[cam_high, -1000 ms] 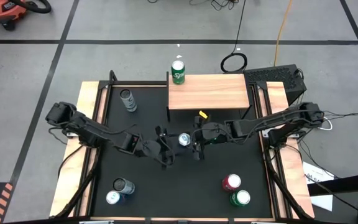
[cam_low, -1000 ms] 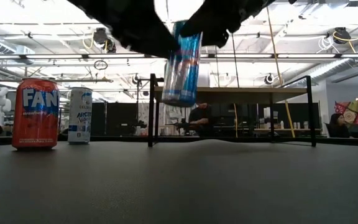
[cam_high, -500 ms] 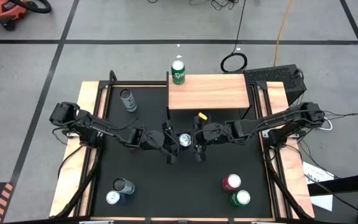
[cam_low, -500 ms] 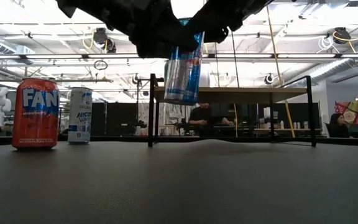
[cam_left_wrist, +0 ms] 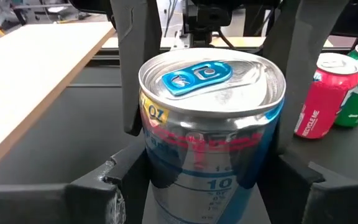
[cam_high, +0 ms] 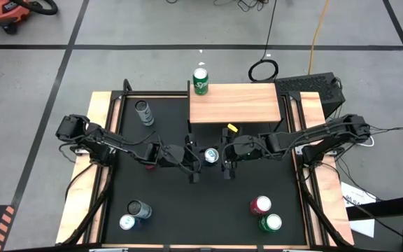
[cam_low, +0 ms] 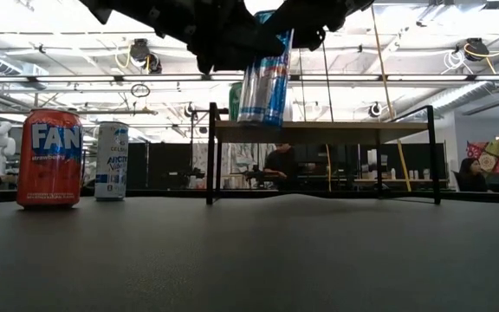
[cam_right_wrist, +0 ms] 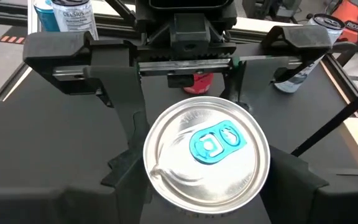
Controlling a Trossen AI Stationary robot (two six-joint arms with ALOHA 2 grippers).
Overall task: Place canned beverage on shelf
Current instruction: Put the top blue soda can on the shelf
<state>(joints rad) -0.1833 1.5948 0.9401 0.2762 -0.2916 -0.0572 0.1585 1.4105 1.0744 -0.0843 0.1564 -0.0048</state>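
A slim blue-and-silver can point(cam_high: 210, 155) with a blue tab hangs over the middle of the black table, just near of the shelf point(cam_high: 235, 103). The shelf is a light-wood plank on thin black legs. My left gripper point(cam_high: 200, 157) reaches the can from the table's left and my right gripper point(cam_high: 221, 156) from the right; both are shut on it. In the low view the can point(cam_low: 265, 82) hangs below the two dark grippers, at about the height of the shelf top point(cam_low: 319, 130). A green can point(cam_high: 200, 80) stands on the shelf's far left corner. My left gripper pinches the can's upper side walls point(cam_left_wrist: 157, 155) between its two fingers point(cam_left_wrist: 120, 186). It comes from the table's left, slanting slightly down. The can is upright and lifted clear of the table. My right gripper pinches the same can just below its rim point(cam_right_wrist: 154, 180) between its two fingers point(cam_right_wrist: 126, 168). It comes from the table's right, slanting slightly down, facing the left gripper. Most of the can's body hangs below the fingers.
A grey can point(cam_high: 144, 112) stands at the table's far left, and two cans point(cam_high: 133, 215) stand at the near left. A red can point(cam_high: 260, 205) and a green can point(cam_high: 270, 223) stand at the near right. Wooden rails edge the table's left and right sides.
My left gripper has moved toward the table's right, up to the can that my right gripper holds. Its fingers have closed in around the can's upper part. The can has risen a little with the right gripper and stays upright.
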